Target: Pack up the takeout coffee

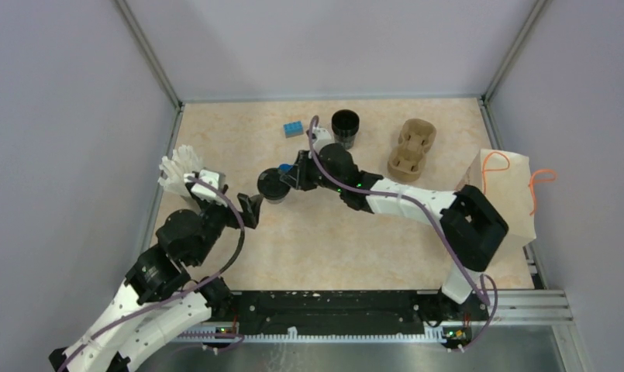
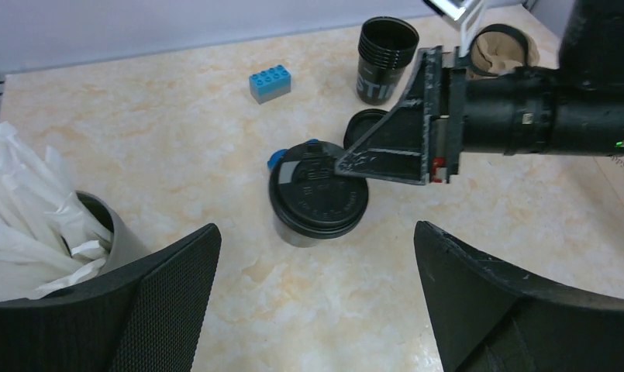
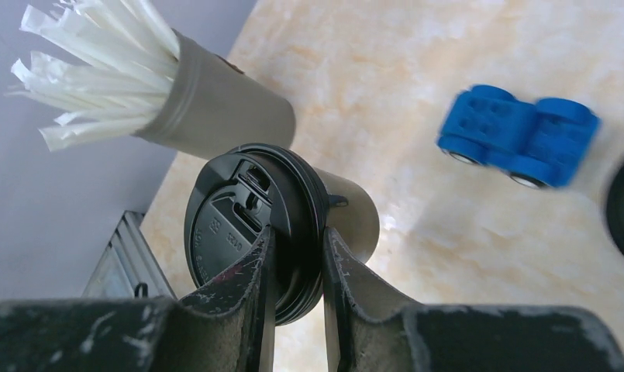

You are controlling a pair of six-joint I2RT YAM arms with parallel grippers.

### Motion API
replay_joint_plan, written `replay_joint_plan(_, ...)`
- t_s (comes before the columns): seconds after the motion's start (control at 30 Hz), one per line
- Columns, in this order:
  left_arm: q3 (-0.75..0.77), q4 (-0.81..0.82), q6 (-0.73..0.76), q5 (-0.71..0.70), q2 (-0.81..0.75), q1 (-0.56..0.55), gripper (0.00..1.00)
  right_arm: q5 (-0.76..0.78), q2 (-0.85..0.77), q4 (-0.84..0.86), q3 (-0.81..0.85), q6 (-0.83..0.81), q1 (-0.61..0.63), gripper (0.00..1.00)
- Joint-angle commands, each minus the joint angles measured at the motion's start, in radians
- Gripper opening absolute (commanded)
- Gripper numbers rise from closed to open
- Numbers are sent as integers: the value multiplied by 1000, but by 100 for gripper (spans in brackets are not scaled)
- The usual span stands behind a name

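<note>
Right gripper (image 3: 295, 236): clenched on the rim of the lid (image 3: 227, 225), with the edge pinched between its two fingers; its arm reaches across from the right side
Left gripper (image 2: 316, 232): released, jaws spread wide and holding nothing; it hangs just on the near side of the cup, not touching it
Takeout coffee cup (image 3: 351, 213): held up in the air by the right gripper, left of centre, between the two grippers
Lid: flat black disc sitting on the cup's mouth; whether it is pressed fully home I cannot tell
Toy car (image 3: 518, 138): blue, just beside the cup on its far side
Grey cup (image 3: 215, 116): near the left edge, close to the coffee but apart from it, stuffed with white wrapped utensils (image 3: 99, 70)
Black disc (image 2: 363, 125): lying flat on the table just behind the right gripper's finger
Far side: a blue brick (image 2: 270, 83); a stack of black cups (image 2: 386, 50) to its right; the brown pulp carrier (image 1: 411, 149) further right
Right edge: a paper bag (image 1: 506, 194) with orange handles, well apart from the cup
</note>
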Motion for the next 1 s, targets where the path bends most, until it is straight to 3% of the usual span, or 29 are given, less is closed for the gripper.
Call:
replay_joint_plan(0.0, -63, 92, 52, -78, -90, 3, 99, 19, 144, 73, 163, 57, 48, 11)
replay_joint_plan(0.2, -95, 102, 65, -110, -162, 2, 99, 70, 305, 19, 326, 60, 77, 11)
replay_joint_plan(0.53, -104, 101, 72, -94, -160, 3, 99, 105, 402, -3, 382, 87, 78, 18)
replay_joint_plan(0.67, -105, 102, 73, -85, -161, 3, 99, 120, 407, -29, 392, 87, 80, 25)
replay_joint_plan(0.8, -108, 104, 79, -78, -159, 3, 99, 124, 400, -78, 414, 85, 80, 42)
replay_joint_plan(0.97, -107, 103, 79, -72, -162, 4, 99, 155, 334, -162, 433, 30, 80, 53)
